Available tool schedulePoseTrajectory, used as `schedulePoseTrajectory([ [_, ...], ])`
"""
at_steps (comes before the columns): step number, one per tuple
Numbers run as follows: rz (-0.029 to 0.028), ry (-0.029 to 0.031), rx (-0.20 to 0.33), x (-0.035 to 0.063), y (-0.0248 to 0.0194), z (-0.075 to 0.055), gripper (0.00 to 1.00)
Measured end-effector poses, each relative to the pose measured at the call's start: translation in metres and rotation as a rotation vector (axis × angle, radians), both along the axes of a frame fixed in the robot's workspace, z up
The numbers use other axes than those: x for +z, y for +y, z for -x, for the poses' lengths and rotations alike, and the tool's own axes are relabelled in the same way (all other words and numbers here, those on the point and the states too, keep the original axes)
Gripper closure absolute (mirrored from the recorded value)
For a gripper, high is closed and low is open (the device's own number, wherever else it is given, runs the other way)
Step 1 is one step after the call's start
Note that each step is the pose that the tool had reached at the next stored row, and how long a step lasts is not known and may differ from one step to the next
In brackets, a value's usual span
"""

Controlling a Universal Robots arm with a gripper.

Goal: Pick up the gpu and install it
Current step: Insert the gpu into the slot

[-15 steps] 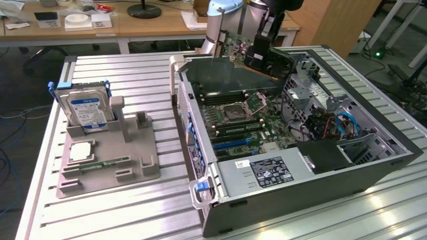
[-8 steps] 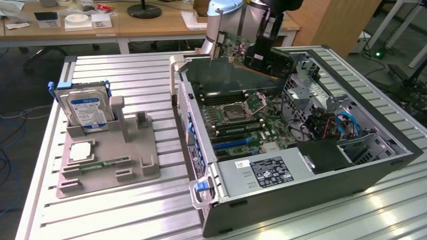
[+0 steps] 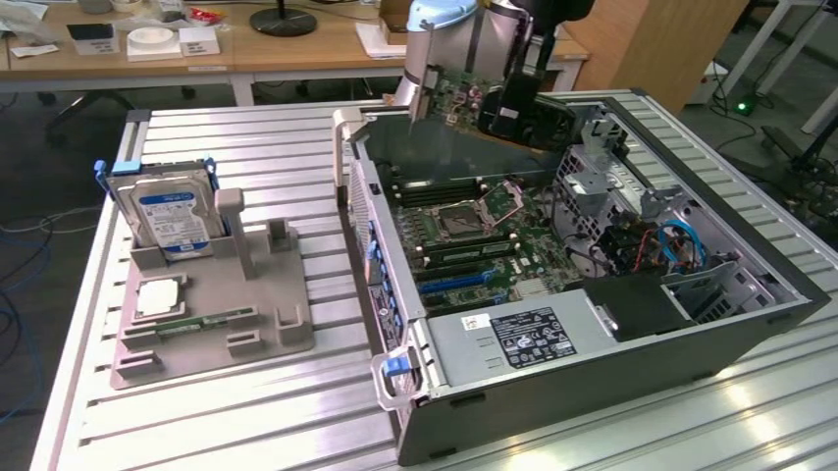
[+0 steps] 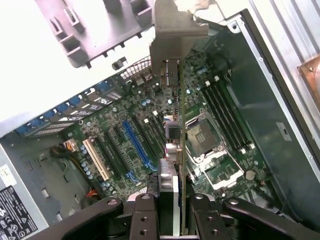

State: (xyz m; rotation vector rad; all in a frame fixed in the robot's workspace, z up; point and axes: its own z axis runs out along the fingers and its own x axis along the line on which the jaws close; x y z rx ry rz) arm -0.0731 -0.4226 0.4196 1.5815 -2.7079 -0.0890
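Gripper (image 3: pixel 508 106) clamped on the gpu (image 3: pixel 456 93), card hanging edge-down above the open computer case (image 3: pixel 733 324). Long axis roughly along the motherboard (image 4: pixel 125 145) slots, with the silvery bracket toward the case's rear wall.

The gpu (image 3: pixel 461 96) has a green board face and a silvery bracket; the gripper (image 4: pixel 172 207) is black. The motherboard (image 4: pixel 125 125) is green with a blue slot (image 4: pixel 136 146) and a cream slot (image 4: pixel 96 159). The hard drive (image 3: pixel 164 211) is silver with a blue-and-white label, the holder (image 3: pixel 223 329) plain grey, and the table (image 3: pixel 235 422) silvery and ribbed.
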Motion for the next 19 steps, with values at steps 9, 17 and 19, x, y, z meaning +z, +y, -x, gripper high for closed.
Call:
schedulePoseTrajectory([
  [9,0.0000,0.0000,0.111,0.0000,0.0000,0.0005,0.72],
  [17,0.0021,-0.0256,0.217,-0.0019,-0.0001,0.0004,0.72],
  [19,0.0034,-0.0393,0.237,-0.0027,-0.0001,0.0004,0.72],
])
